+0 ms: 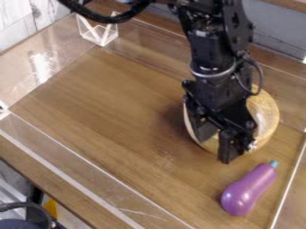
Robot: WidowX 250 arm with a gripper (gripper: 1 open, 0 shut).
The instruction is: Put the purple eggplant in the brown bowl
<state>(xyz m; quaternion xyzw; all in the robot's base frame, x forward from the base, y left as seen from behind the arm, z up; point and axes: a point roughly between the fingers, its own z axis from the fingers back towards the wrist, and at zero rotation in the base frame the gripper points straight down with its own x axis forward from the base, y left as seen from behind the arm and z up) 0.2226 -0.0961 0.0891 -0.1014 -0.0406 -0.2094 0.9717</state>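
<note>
The purple eggplant (248, 190) lies on the wooden table near the front right corner, its teal stem tip pointing to the back right. Behind it stands the brown bowl (264, 115), its left half hidden by the black arm. My gripper (233, 148) points down over the bowl's front rim, a short way behind and left of the eggplant and not touching it. Its two dark fingers stand apart with nothing between them.
A clear plastic stand (98, 28) sits at the back left corner. Low transparent walls (72, 183) run along the table's front and left edges. The table's right edge passes close by the eggplant.
</note>
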